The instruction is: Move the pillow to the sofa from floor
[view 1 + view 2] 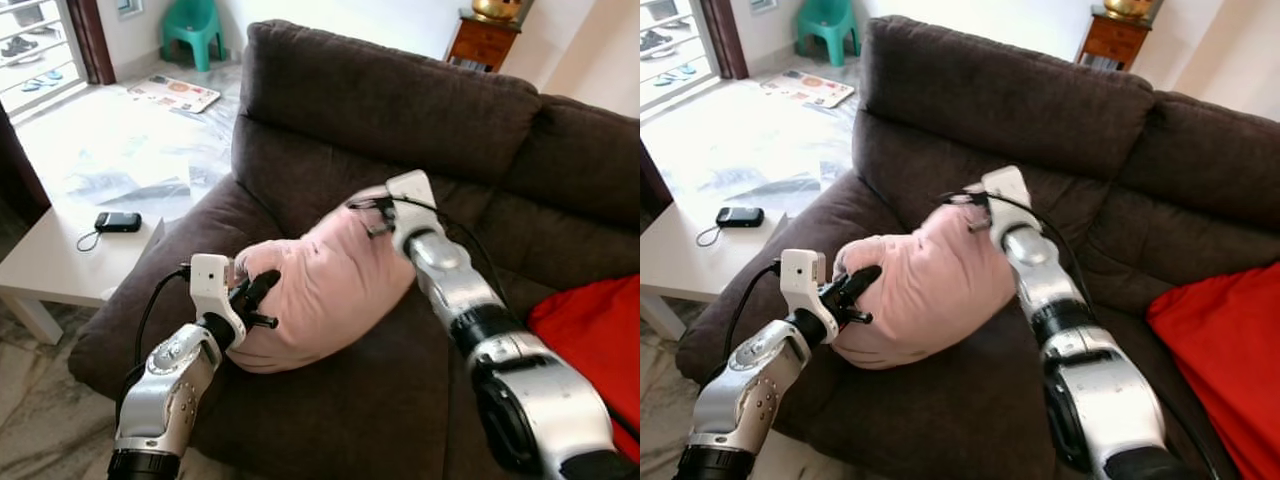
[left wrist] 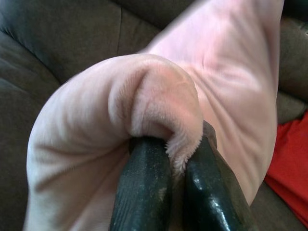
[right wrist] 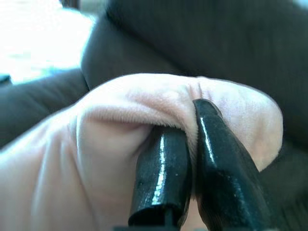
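Pillow: the pink pillow (image 1: 325,285) is held over the seat of the sofa (image 1: 400,110), resting on or just above it.
Left end effector (image 2: 175,168): clamped on a fold at one end.
Right end effector (image 3: 190,159): pinched on the opposite end.
Handling: judged light, soft, plush; gathered corners are the surest hold.

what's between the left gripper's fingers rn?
A pinched fold of the pink pillow: the left wrist view shows the left gripper clamped on it, over the sofa.
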Available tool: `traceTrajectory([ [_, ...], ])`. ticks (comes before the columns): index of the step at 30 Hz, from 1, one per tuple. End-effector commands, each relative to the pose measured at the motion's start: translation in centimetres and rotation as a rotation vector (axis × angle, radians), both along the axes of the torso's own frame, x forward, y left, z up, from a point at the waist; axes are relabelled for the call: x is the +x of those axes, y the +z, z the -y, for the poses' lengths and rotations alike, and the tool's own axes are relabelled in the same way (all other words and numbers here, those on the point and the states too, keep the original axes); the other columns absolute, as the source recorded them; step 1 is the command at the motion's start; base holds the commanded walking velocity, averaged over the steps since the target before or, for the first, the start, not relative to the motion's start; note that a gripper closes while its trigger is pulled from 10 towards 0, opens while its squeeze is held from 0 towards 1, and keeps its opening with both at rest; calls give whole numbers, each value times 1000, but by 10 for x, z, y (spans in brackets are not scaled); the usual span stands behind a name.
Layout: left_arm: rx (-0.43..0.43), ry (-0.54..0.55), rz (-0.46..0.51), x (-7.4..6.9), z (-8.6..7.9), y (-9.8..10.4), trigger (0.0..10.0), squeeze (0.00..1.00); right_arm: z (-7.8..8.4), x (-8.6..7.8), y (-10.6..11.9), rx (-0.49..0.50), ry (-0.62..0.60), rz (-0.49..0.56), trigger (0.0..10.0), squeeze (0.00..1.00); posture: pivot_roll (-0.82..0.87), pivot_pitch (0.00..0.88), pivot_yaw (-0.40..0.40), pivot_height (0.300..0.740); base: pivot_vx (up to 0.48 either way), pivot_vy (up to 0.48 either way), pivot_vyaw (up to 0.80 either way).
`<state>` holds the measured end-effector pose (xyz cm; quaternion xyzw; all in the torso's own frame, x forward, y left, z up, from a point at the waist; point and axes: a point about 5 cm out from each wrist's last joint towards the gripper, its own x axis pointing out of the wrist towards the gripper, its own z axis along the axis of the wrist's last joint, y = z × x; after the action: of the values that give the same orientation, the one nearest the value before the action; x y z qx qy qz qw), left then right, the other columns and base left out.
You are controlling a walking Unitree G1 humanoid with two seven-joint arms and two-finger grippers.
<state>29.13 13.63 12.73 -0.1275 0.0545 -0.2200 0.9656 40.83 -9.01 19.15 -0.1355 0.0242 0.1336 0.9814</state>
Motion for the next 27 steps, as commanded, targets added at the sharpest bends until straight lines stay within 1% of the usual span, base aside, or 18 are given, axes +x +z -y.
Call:
traceTrajectory([
  [1,-55,-124,80,-3,21,21,10000,0,-25,0,16,-2,90,45,10000,0,168,0,-212,740,0,0,0],
  [2,-58,-135,81,-4,22,22,10000,0,-31,0,18,-4,111,45,10000,0,169,0,-213,740,0,0,0],
  [3,-64,-166,82,-7,24,24,10000,0,-45,-3,18,-26,160,27,10000,0,168,0,-216,740,0,0,0],
  [4,-64,-166,82,-7,24,24,10000,0,-45,-3,18,-26,160,27,10000,0,168,0,-216,740,0,0,0],
  [6,-72,-196,83,-10,28,26,10000,0,-57,-5,18,-70,200,20,10000,0,169,0,-220,740,0,0,0],
  [7,-69,-216,82,-12,30,28,10000,0,-65,-7,17,-113,230,16,10000,0,172,0,-222,740,0,0,0],
  [8,-69,-216,82,-12,30,28,10000,0,-65,-7,17,-113,230,16,10000,0,172,0,-222,740,0,0,0],
  [10,-75,-263,82,-16,35,30,10000,0,-76,-10,15,-124,265,3,10000,0,177,0,-228,740,0,0,0],
  [14,-75,-300,80,-21,37,32,10000,0,-80,-12,10,-173,277,-21,10000,0,177,0,-234,740,0,0,0],
  [17,-90,-326,86,-24,38,36,10000,0,-82,-14,4,-185,279,-58,10000,0,177,0,-235,740,0,0,0],
  [19,-93,-325,85,-26,37,38,10000,0,-85,-15,1,-223,296,-70,10000,0,177,0,-236,740,0,0,0],
  [20,-93,-326,85,-26,36,38,10000,0,-85,-15,0,-226,296,-72,10000,0,177,0,-236,740,0,0,0],
  [22,-76,-337,81,-28,34,38,10000,0,-86,-16,-1,-254,307,-75,10000,0,178,0,-239,740,0,0,0],
  [27,-58,-335,72,-30,28,37,10000,0,-86,-16,-2,-263,314,-91,10000,0,181,0,-240,740,0,0,0],
])
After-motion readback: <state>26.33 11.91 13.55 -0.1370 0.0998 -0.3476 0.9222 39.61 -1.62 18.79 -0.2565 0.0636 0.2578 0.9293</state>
